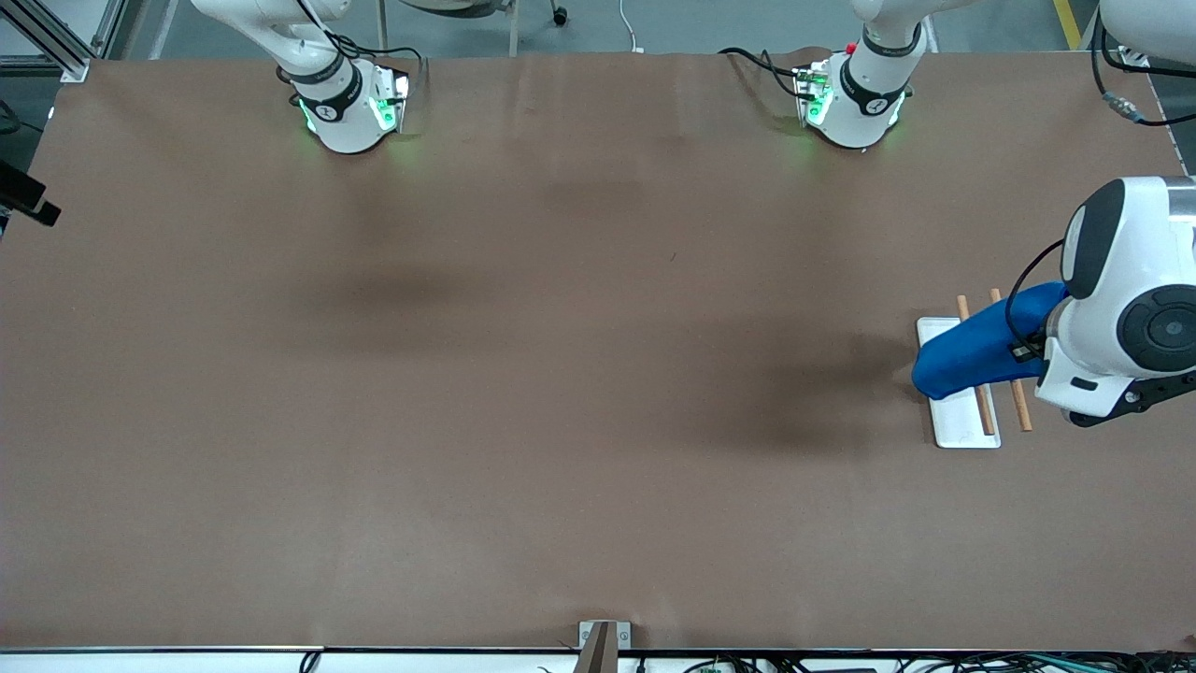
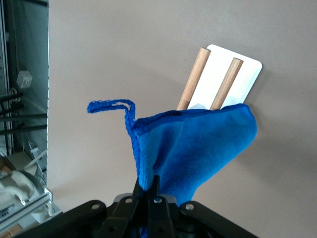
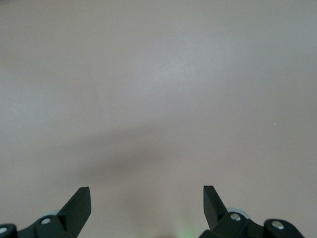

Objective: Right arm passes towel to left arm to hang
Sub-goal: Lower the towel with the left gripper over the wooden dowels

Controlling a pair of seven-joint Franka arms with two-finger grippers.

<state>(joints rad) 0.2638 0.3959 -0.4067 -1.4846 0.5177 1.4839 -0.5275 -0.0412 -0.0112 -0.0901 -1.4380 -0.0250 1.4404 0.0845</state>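
Note:
The bright blue towel [image 1: 972, 355] hangs bunched from my left gripper [image 2: 147, 186], which is shut on its hemmed edge. The towel [image 2: 198, 148] lies over the rack's two wooden rods [image 2: 194, 77] and covers their near parts. Its small corner loop [image 2: 111, 105] sticks out free to one side. The rack stands on a white base plate [image 1: 962, 425] at the left arm's end of the table. In the front view the left arm's hand [image 1: 1112, 346] hides all but a black tip of its own fingers. My right gripper [image 3: 147, 198] is open and empty over bare brown table; only a black part of it shows at the left edge of the front view.
The brown table cover [image 1: 523, 374] spreads across the whole view. The two arm bases [image 1: 346, 103] [image 1: 855, 98] stand along its edge farthest from the front camera. A small metal bracket [image 1: 603, 636] sits at the nearest edge.

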